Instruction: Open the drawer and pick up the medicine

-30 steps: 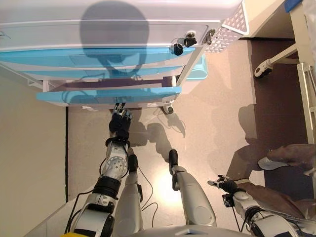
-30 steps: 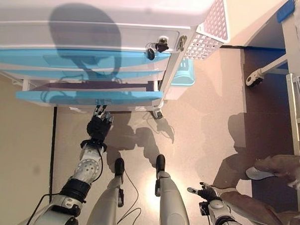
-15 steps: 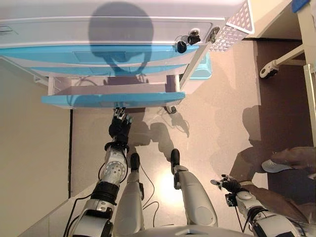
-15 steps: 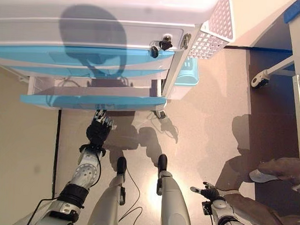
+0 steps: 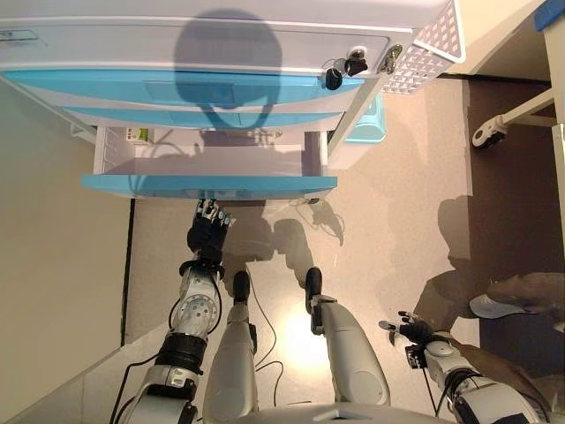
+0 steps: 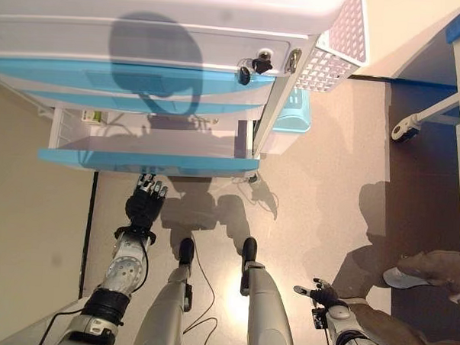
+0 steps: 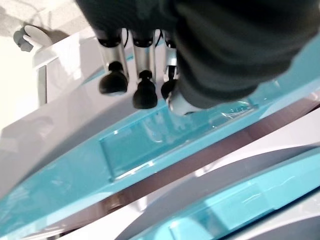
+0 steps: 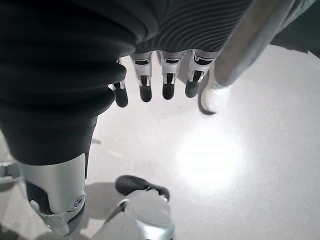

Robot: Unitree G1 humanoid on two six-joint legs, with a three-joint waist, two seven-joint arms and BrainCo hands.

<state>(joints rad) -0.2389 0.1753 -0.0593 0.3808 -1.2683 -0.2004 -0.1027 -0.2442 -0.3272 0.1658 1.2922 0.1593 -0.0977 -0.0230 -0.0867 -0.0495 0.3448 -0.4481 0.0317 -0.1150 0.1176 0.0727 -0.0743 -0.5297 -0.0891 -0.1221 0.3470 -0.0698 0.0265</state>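
A white cabinet has blue drawer fronts, and its lowest drawer (image 5: 208, 185) stands pulled out. Inside, in the far left corner, lies a small white and green box (image 5: 135, 135), the medicine. The rest of the drawer floor looks bare but for something small at the back, right of the middle. My left hand (image 5: 208, 233) sits just below the drawer's blue front (image 7: 150, 145), fingers nearly closed and hooked on the front, pulling the drawer out. My right hand (image 5: 411, 330) hangs low at the right over the floor, open and empty (image 8: 155, 85).
Keys (image 5: 342, 71) hang from the lock at the cabinet's top right. A white perforated basket (image 5: 425, 51) and a light-blue bin (image 5: 371, 124) are on its right side. A trolley caster (image 5: 485, 134) and a person's shoe (image 5: 493, 306) are on the floor to the right.
The lowest drawer has slid further out toward me, uncovering the box in its far left corner. My left hand has drawn back with it. The right hand has stayed still.
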